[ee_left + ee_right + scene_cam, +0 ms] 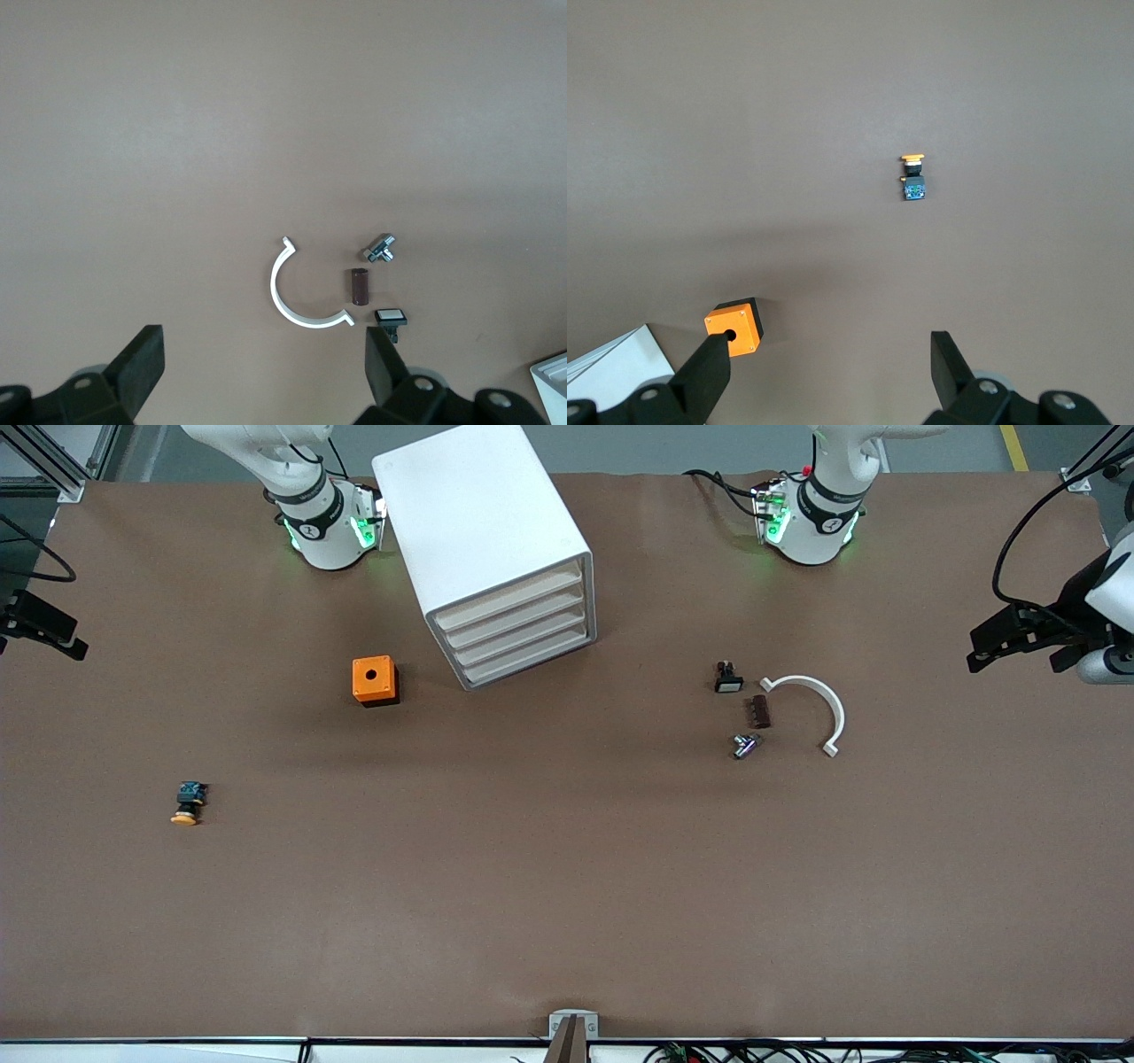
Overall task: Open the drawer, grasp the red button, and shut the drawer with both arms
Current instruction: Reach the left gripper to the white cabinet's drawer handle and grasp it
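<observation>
No step has begun, I think: all four drawers of the white drawer cabinet (pixel 496 549) are shut.

The right gripper (pixel 40 627) hangs over the table's edge at the right arm's end, its fingers wide apart and holding nothing. Between it and the cabinet lie a yellow-capped button (pixel 187 803) and, just beside the cabinet, an orange box (pixel 375 680).

The red button is nowhere to be seen. It is probably inside a drawer.

Toward the left arm's end from the cabinet lie a black switch (pixel 727 678), a brown block (pixel 759 711), a silver part (pixel 746 745) and a white curved piece (pixel 834 701). The left gripper (pixel 1019 633) hangs over that end, fingers spread wide and holding nothing.

To open a drawer, one gripper must reach its front and pull.

The table (pixel 567 903) is flat and brown. Grey floor shows by the arm bases, and cables (pixel 886 1052) run along the edge nearest the camera.
</observation>
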